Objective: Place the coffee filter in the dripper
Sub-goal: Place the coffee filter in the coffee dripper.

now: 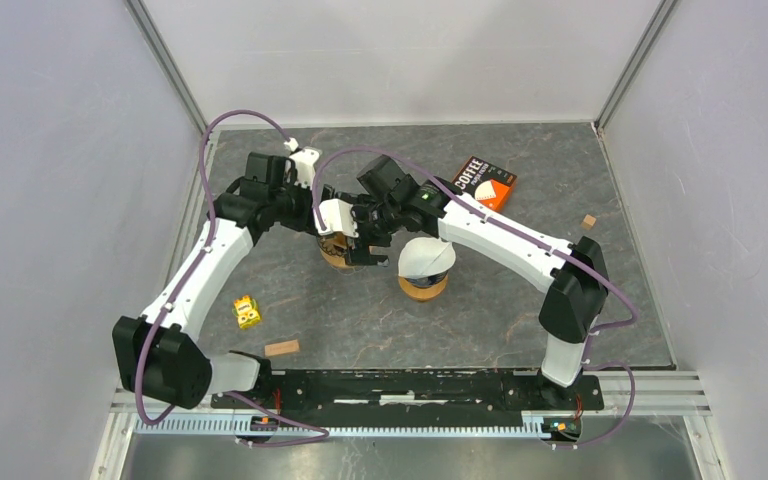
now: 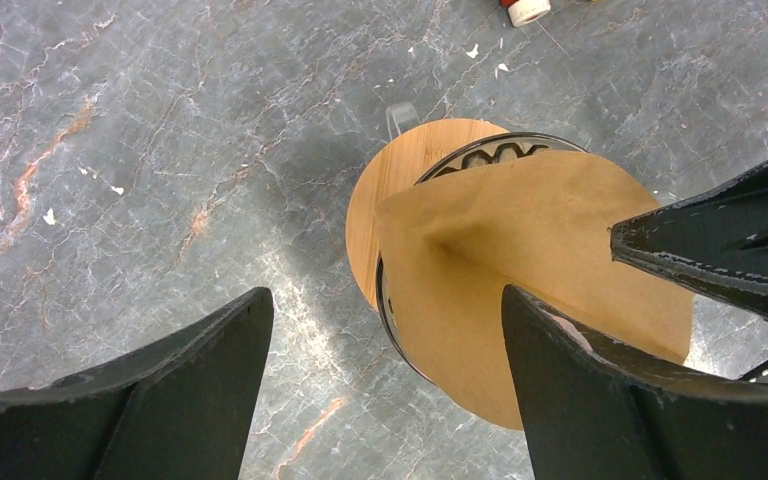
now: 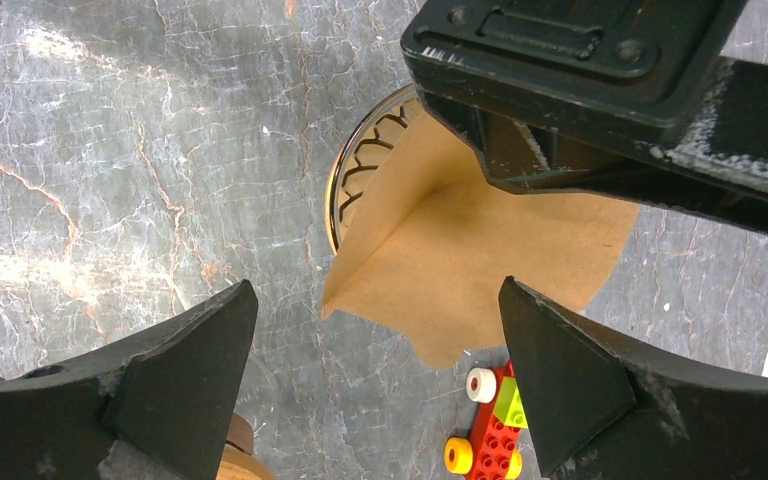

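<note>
A brown paper coffee filter (image 2: pixel 520 260) lies opened and creased across the top of the glass dripper (image 2: pixel 480 152), which has a round wooden collar (image 2: pixel 400 180). One edge of the filter overhangs the rim. In the right wrist view the filter (image 3: pixel 480 250) covers most of the dripper rim (image 3: pixel 360 170). My left gripper (image 2: pixel 385 295) hangs open just above it, holding nothing. My right gripper (image 3: pixel 377 288) is open too, facing it from the other side. In the top view both grippers meet over the dripper (image 1: pixel 337 256).
A second dripper holding a white filter (image 1: pixel 425 262) stands just right of the first. An orange coffee filter box (image 1: pixel 485 183) lies behind. A red toy car (image 3: pixel 487 432), a yellow toy (image 1: pixel 247 312), a wooden block (image 1: pixel 282 347) and a small cube (image 1: pixel 588 222) are scattered about.
</note>
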Controlling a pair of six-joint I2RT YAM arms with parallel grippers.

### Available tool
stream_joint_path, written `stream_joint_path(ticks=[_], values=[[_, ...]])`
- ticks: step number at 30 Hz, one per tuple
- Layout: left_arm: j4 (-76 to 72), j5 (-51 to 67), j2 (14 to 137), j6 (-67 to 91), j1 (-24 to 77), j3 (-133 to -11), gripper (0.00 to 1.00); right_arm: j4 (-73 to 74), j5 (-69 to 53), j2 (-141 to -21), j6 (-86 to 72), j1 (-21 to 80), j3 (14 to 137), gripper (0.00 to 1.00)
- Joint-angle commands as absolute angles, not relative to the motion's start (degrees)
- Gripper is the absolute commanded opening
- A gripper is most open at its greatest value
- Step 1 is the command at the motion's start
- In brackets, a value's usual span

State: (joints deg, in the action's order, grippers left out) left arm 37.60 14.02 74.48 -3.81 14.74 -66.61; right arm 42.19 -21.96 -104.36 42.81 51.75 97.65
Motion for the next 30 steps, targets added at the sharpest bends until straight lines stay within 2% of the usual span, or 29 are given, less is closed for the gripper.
stream_joint_path(ticks=[1, 10, 30], values=[[36.8, 14.2, 72.5, -6.5, 14.5, -65.9, 0.91, 42.2, -21.9, -102.9, 43.2, 52.2, 97.4, 0.98], [36.0, 14.4, 71.8, -6.6, 14.5, -62.1, 0.91, 41.3, -21.9, -103.0, 43.3, 52.3, 94.3, 0.98], [32.1, 14.7, 75.3, -5.0, 14.5, -60.5, 0.91, 41.0, -18.4, -106.7, 44.8, 53.9, 96.0, 0.98]])
